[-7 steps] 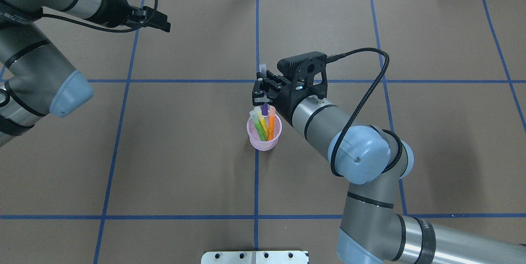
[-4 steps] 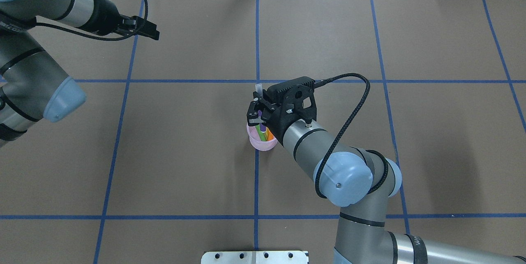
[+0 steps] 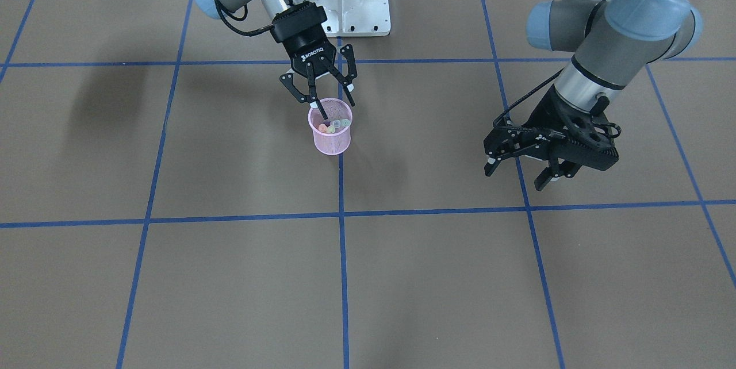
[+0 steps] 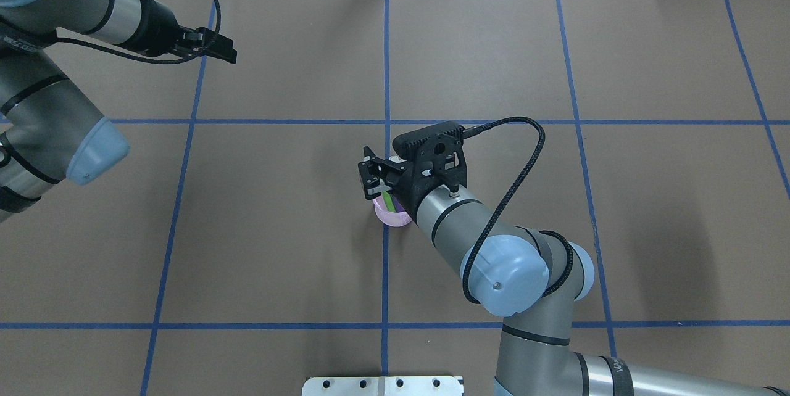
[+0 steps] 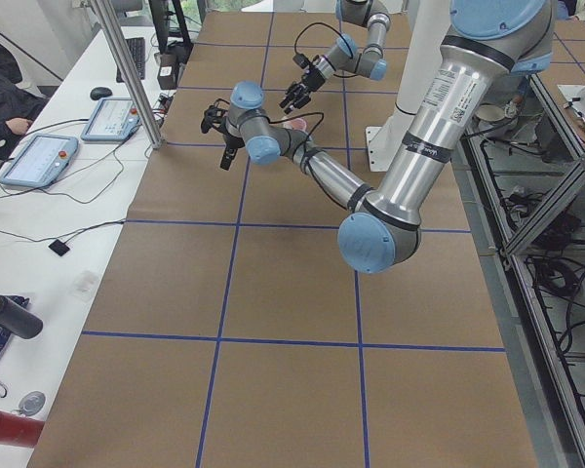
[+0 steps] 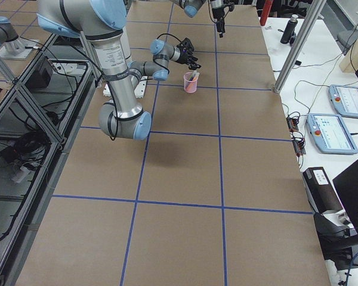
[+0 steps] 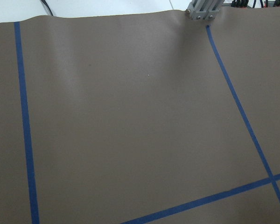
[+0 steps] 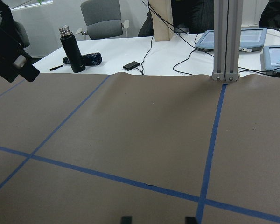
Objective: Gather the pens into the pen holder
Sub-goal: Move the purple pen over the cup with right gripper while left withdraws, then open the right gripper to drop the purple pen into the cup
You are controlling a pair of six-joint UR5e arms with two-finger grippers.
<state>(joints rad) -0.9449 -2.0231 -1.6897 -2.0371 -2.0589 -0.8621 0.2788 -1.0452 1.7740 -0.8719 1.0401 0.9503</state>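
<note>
Pens: they are stood inside the pen holder, cap ends up.
Pen holder: it is set upright on a blue tape line, near the middle of the table, well apart from every edge.
Right gripper: its jaws are spread wide just over the holder's rim; nothing is held.
Left gripper: its jaws are spread too, and it is hung well apart from the holder.

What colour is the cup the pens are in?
Pink. The pen holder shows best in the front-facing view.

One pen holder, four pens, two tools
</note>
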